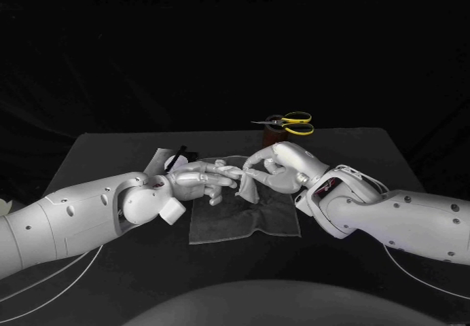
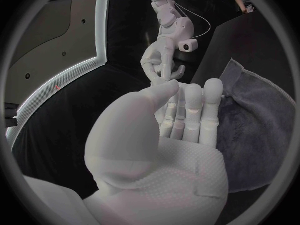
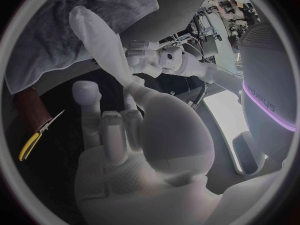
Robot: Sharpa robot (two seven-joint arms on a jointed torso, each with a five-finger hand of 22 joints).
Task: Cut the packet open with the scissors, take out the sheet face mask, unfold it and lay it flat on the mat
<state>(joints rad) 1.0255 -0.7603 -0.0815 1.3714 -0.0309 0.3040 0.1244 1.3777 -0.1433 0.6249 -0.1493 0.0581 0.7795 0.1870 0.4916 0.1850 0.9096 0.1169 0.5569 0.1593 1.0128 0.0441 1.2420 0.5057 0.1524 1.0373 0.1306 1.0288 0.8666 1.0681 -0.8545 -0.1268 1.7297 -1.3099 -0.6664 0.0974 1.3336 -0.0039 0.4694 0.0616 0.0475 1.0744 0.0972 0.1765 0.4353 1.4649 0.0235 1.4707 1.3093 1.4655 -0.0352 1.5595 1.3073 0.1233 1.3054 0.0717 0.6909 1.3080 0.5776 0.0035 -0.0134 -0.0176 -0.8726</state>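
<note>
White mask in right robot hand

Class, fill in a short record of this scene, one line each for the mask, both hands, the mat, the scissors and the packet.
mask: white, still folded, hanging between the two hands above the mat
left hand: part open at the mask's edge
right hand: holds the mask
mat: grey, spread flat
scissors: yellow handles, on a brown stand at the back, untouched
packet: silver, beyond the left hand
</note>
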